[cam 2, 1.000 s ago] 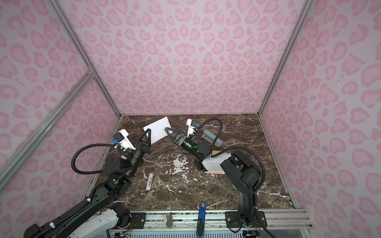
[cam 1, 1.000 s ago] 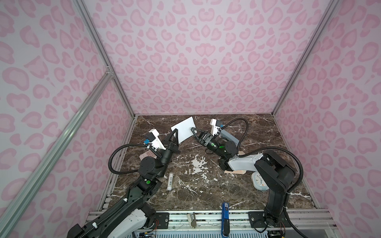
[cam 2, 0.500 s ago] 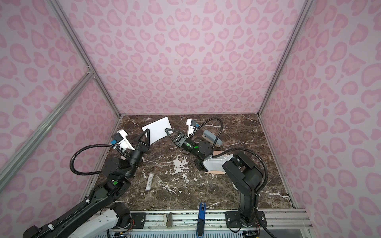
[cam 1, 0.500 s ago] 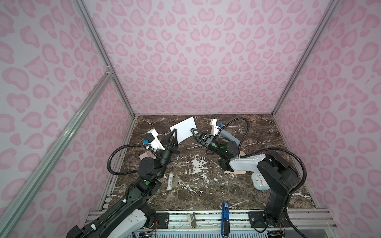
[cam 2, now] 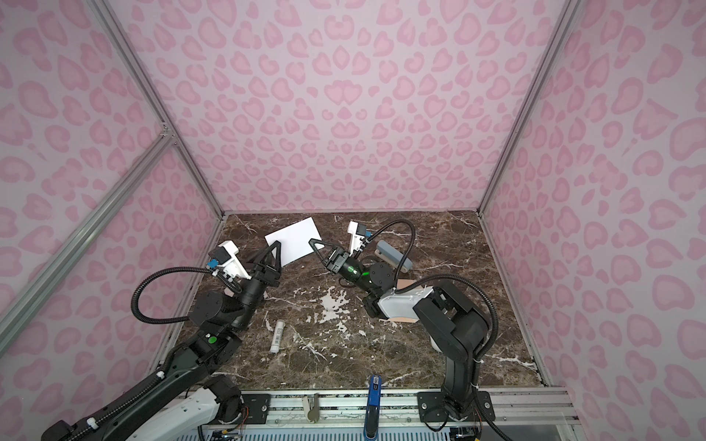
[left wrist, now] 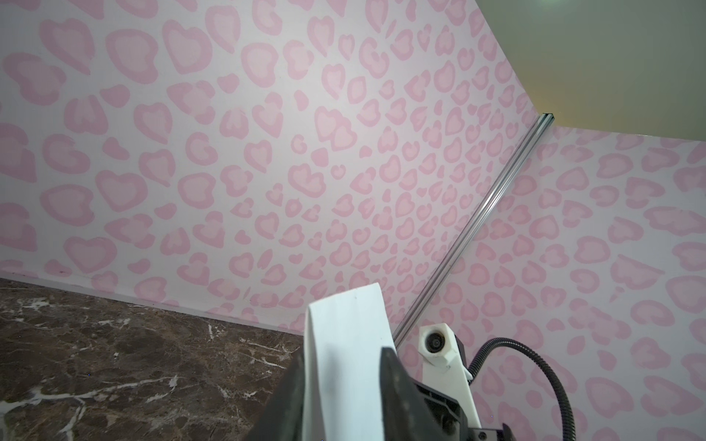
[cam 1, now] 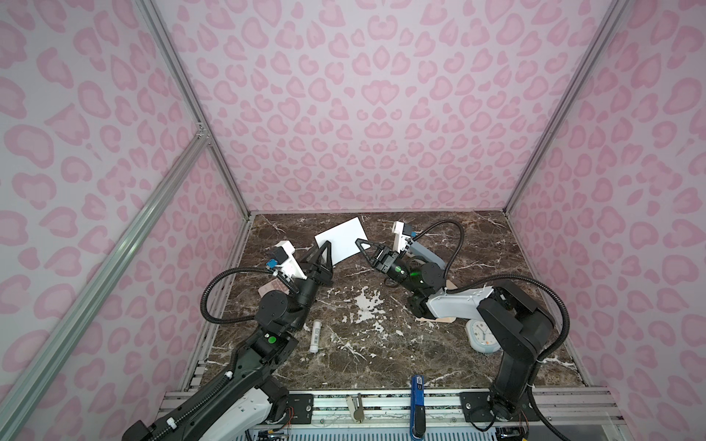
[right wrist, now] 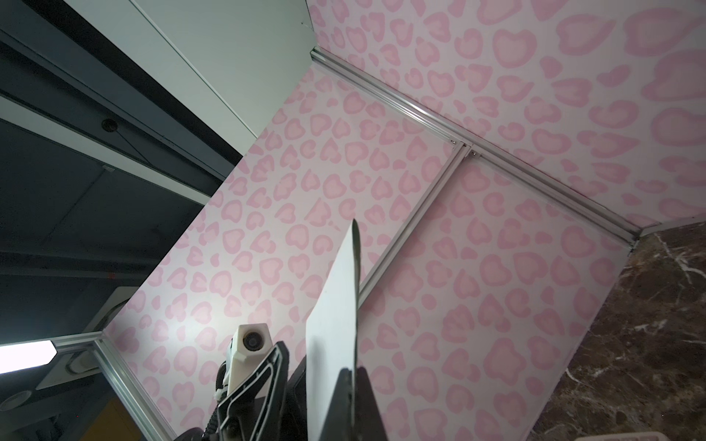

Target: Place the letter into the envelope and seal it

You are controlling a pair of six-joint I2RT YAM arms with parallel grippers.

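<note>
The letter (cam 1: 344, 240) (cam 2: 296, 240), a plain white card, hangs tilted in the air above the back of the marble table. My right gripper (cam 1: 360, 242) (cam 2: 313, 242) is shut on its right edge; in the right wrist view the card (right wrist: 336, 324) runs out from between the pinched fingertips of that gripper (right wrist: 353, 372). My left gripper (cam 1: 320, 250) (cam 2: 273, 249) stands open around the card's lower left corner, and in the left wrist view the sheet (left wrist: 347, 343) lies between its parted jaws. The peach envelope (cam 2: 405, 284) lies flat, mostly hidden under the right arm.
A pink calculator (cam 1: 273, 288) lies under the left arm. A white tube (cam 1: 315, 336) lies on the marble table (cam 1: 382, 355) by the left arm's base. A round clock (cam 1: 482, 335) sits at the right, a grey stapler (cam 2: 393, 255) behind the right arm.
My right gripper has closed onto the letter's right edge. My left gripper, shut on the letter before, has parted its jaws. The letter has hardly moved.
</note>
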